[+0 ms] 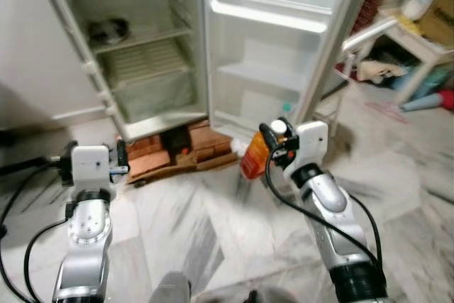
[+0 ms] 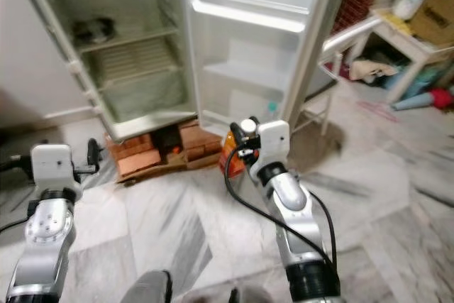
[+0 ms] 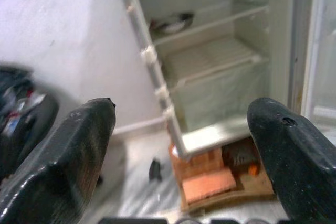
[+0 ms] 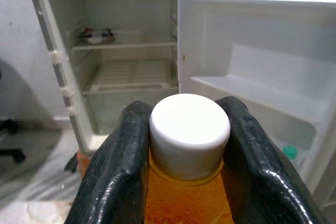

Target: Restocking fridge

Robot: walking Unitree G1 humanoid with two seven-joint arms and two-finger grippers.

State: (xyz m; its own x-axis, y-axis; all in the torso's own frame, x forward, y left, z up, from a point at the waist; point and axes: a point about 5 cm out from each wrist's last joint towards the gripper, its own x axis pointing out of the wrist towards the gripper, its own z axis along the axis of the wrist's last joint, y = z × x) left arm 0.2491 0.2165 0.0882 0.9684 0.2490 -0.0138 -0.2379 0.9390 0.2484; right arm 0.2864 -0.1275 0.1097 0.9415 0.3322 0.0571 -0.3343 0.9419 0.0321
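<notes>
Landmark: the open white fridge (image 1: pixel 152 47), standing on a stack of red bricks (image 1: pixel 202 143), its white door (image 1: pixel 284 40) swung wide toward my right.
My right claw (image 4: pixel 184 156): pinching the orange plastic bottle (image 1: pixel 254 155) at its neck, one black finger on each side just under the white screw cap (image 4: pixel 189 132); I hold it in front of the fridge, below the door's lowest shelf (image 1: pixel 259 76).
Bottle: upright, off the marble floor (image 1: pixel 213 225), near the bricks.
My left claw (image 3: pixel 184 161): spread wide with nothing between the fingers, raised before the fridge's hinge-free side and facing the cabinet.
Inside the fridge: a dark, blurred item (image 1: pixel 108 30) on the upper wire shelf; I cannot tell what it is. Beneath it, a clear crisper drawer (image 1: pixel 152 94).
Door pocket: a small teal-capped object (image 4: pixel 290 152) sits low in the door.
Far beyond the door: a cluttered white tabletop (image 1: pixel 415 30).
</notes>
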